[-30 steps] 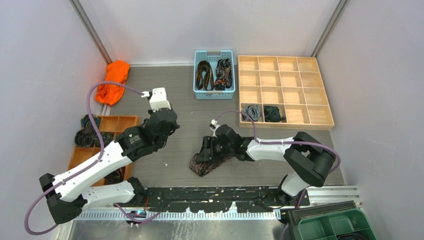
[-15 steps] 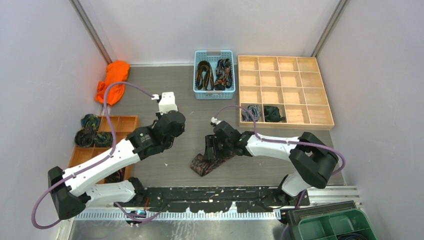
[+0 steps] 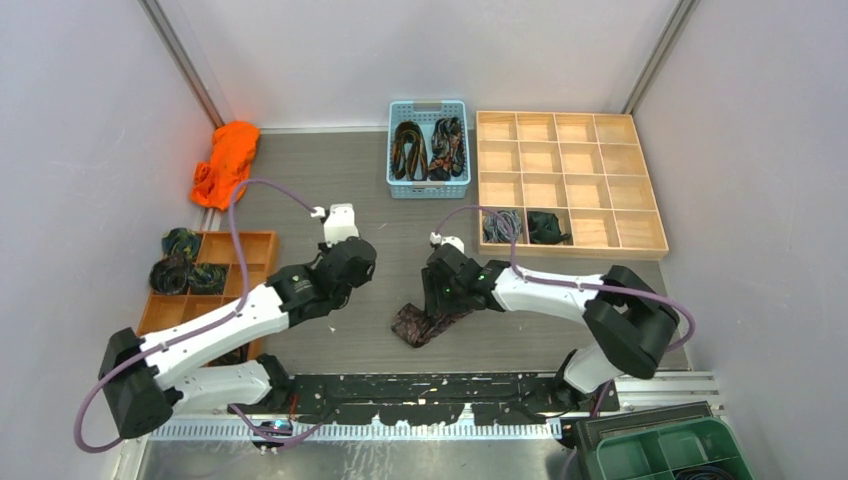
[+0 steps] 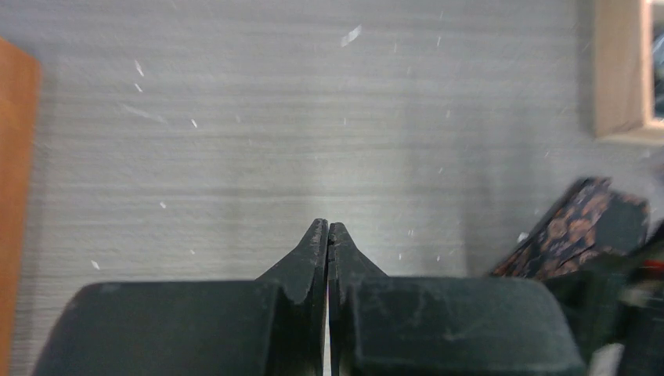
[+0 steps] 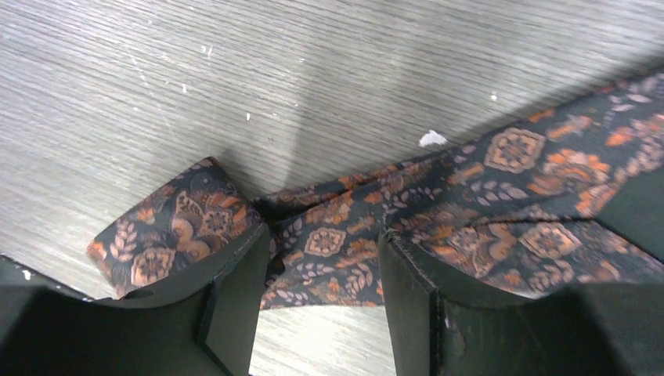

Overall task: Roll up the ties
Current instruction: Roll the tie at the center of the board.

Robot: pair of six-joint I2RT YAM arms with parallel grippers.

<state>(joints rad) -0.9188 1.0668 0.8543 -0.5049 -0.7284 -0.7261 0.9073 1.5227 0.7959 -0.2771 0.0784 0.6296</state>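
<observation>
A black-orange patterned tie (image 3: 422, 324) lies bunched on the grey table in front of the arms. My right gripper (image 3: 438, 297) is down on it. In the right wrist view the jaws (image 5: 325, 262) stand open, one finger on each side of a fold of the tie (image 5: 344, 231). My left gripper (image 3: 345, 285) hovers left of the tie. In the left wrist view its tips (image 4: 327, 229) are shut and empty over bare table, with the tie (image 4: 579, 231) at the right edge. More ties lie in the blue basket (image 3: 392, 150). Coiled ties sit in the wooden tray (image 3: 508, 225).
The wooden compartment tray (image 3: 570, 180) stands at the back right. An orange tray (image 3: 245, 245) with dark coils is at the left. A bright orange cloth (image 3: 225, 160) lies at the back left. A green bin (image 3: 670, 450) is at the front right.
My left arm has lowered its gripper, closer to the table. My right gripper has shifted slightly right and farther back, and the tie has moved right with it.
</observation>
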